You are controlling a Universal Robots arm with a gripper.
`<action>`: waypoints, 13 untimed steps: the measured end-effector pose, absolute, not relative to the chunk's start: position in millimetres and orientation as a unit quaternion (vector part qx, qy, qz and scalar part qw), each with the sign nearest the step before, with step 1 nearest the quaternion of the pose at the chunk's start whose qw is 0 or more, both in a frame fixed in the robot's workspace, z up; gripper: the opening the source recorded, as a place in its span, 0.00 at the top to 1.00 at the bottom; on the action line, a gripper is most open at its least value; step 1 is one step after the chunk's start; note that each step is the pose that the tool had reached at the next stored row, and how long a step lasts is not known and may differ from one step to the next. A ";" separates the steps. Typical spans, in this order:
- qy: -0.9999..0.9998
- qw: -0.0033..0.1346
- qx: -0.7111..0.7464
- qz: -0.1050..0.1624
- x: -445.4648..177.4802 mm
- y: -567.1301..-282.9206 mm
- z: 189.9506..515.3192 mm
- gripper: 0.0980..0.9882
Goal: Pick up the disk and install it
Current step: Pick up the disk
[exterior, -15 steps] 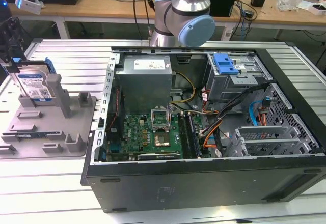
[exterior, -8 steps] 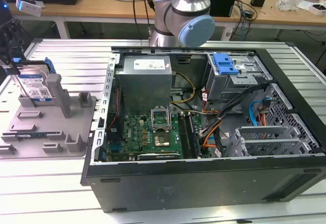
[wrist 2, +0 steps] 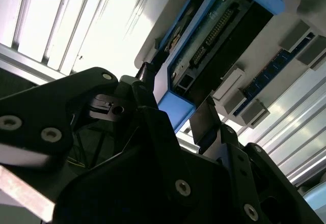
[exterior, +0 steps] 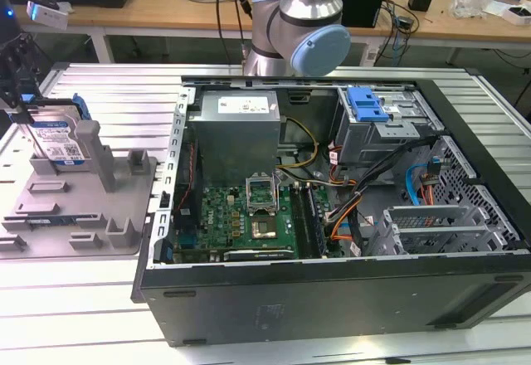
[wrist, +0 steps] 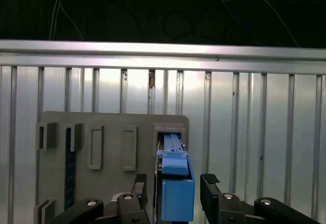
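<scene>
Blue-framed disk [wrist: 177, 197] between jaws of your gripper [wrist: 174, 182] | jaws apart, not clamped on it | disk stands upright in grey fixture plate [wrist: 112, 183]

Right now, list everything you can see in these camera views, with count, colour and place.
disk: one, silver with blue carrier, standing on edge in the fixture plate.
fixture plate: one, grey, on the table at the exterior view's left.
computer case: one, black, open, on the table.
motherboard: one, green, inside the case.
power supply: one, grey, inside the case.
plastic clip: one, blue, inside the case toward the exterior view's right.
table: one, silver, slatted.
robot arm: one, silver and blue-grey, behind the case.
gripper: one, black, open, straddling the disk.
</scene>
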State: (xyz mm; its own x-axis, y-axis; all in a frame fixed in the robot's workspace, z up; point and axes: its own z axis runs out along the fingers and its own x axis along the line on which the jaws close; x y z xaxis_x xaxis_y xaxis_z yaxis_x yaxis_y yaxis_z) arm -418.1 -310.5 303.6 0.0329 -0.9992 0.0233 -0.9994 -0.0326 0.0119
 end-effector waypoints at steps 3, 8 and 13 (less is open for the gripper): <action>-0.695 0.012 0.719 0.004 -418.1 -311.2 302.1 0.50; -0.695 0.012 0.719 0.004 -418.1 -311.5 300.0 0.50; -0.694 0.012 0.720 0.004 -418.1 -311.6 297.6 0.60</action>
State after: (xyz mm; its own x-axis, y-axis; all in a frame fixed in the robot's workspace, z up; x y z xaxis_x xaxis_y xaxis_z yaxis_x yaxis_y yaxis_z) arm -418.1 -311.6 297.6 0.0360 -0.9991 0.0233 -0.9993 -0.0358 0.0119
